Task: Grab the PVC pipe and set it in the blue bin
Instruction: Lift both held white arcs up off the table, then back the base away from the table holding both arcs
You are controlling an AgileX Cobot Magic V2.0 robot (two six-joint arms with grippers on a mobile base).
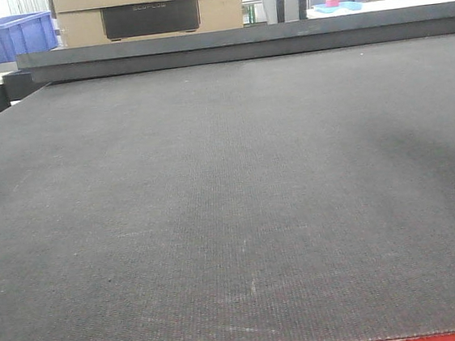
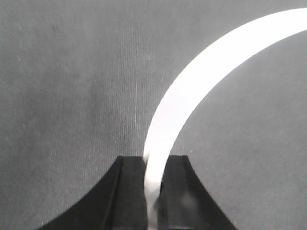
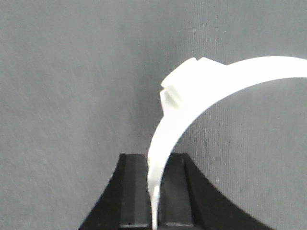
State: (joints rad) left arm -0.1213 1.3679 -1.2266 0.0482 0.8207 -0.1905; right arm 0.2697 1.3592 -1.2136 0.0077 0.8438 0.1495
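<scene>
Blue bin (image 1: 4, 39): far left, contents hidden from you.
Your left fingers (image 2: 130, 191): clenched on PVC pipe (image 2: 192, 81).
Your right fingers (image 3: 132, 191): clenched on PVC pipe.

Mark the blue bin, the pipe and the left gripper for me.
Bin (image 1: 14, 38): front view, front wall.
Pipe (image 2: 192, 84): left wrist view, middle of its curve.
Left gripper (image 2: 153, 160): left wrist view, between fingertips clamping the pipe.

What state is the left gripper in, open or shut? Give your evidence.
Shut on the PVC pipe: the left gripper has its black fingers pressed against both sides of the white curved wall.
</scene>
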